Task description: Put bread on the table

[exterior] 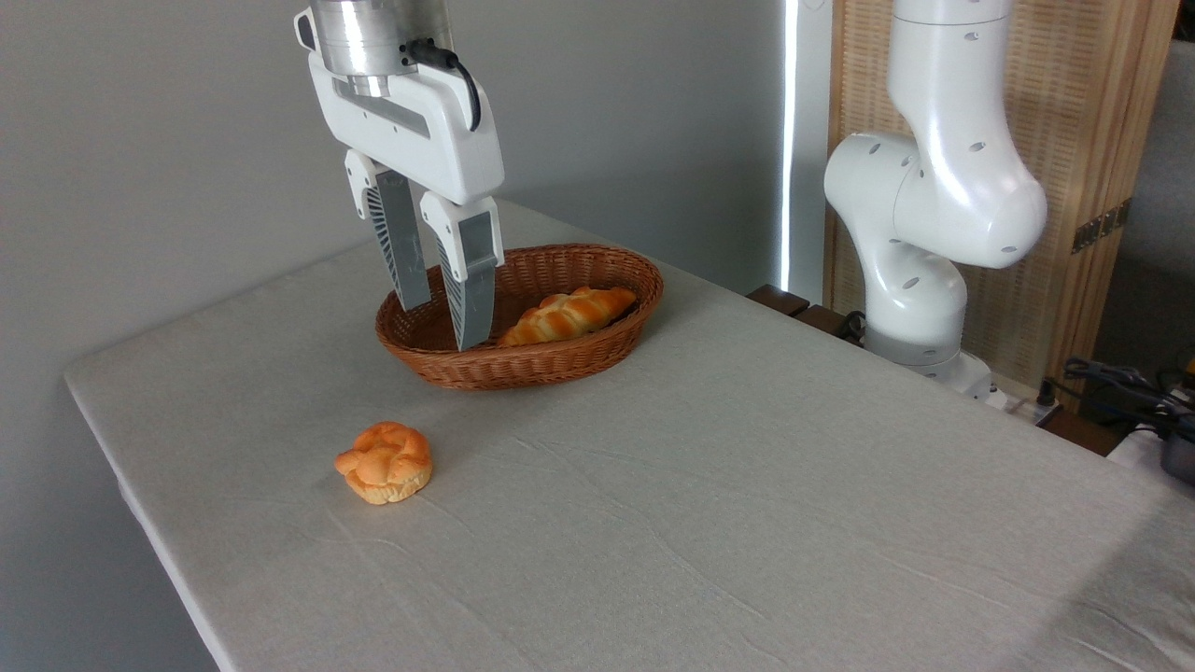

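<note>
**Bun on cloth, gripper raised over basket**

Bread (386, 462) is sitting on the table (709, 504), nearest the viewer, clear of every other item. At about 1 o'clock from it, a wicker basket (520, 317) is holding a braided loaf (568, 315) toward its right half. Above the basket's left end, the gripper (442, 324) is hanging with its fingers (470, 280) pointing down, parted by a wide gap and gripping nothing. At 3 o'clock, the arm base (920, 289) is standing beyond the table edge.

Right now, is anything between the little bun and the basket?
No. In the camera view, only bare table cloth lies between the bun and the wicker basket.
</note>
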